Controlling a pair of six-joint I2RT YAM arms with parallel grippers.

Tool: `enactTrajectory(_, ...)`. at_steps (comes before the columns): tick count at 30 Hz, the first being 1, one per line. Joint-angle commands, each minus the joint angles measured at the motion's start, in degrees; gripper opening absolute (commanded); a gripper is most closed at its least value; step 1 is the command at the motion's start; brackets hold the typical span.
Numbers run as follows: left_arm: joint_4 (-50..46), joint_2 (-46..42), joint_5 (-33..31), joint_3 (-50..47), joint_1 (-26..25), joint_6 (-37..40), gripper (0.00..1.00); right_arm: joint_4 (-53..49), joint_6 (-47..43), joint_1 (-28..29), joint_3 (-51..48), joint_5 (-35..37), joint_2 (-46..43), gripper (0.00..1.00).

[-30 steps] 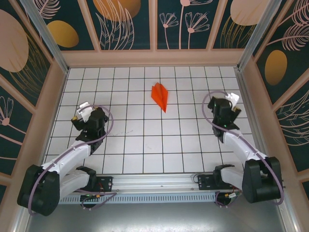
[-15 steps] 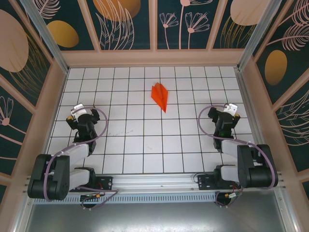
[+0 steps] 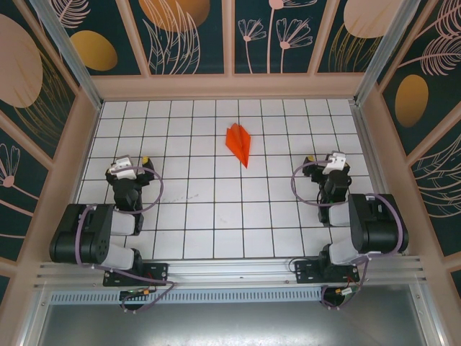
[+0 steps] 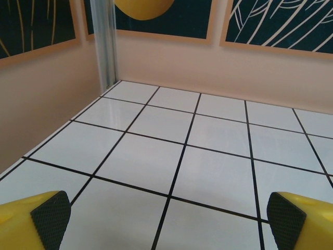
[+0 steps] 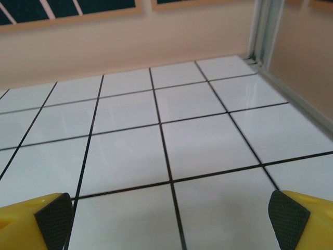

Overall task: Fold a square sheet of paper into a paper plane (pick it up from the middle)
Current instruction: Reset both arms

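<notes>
The paper plane [image 3: 240, 143] lies folded on the bench [image 3: 216, 216], seemingly finished though its creases are too small to judge; the left tool [image 4: 167, 219] and right tool [image 5: 171, 221], both gaping and empty, well apart from it, should simply park without sweeping toward it.

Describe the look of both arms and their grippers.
Both the left arm and right arm have bulky black joints, pale grey links and a looping lilac cable. The left gripper and right gripper have yellow fingers with black textured pads.

Orange-red paper plane [image 3: 240, 143] lies flat on tiles.
</notes>
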Motion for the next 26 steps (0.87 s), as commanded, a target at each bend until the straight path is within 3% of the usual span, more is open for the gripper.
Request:
enactTrajectory(1,6.6,2.6,1.8,0.8,0.3,0.9,0.99,6.7,-0.6,-0.4,0.3,-3.2,2.2,0.99)
enactTrajectory(6,0.7,3.4,1.5,4.3,0.3,1.2,0.99,4.2,0.3,-1.2,1.4,-3.3,2.0,0.99)
enactTrajectory(26,0.5,3.5,2.6,4.5,0.3,1.7,0.99,4.2,0.5,-1.6,1.4,-3.2,2.1,0.99)
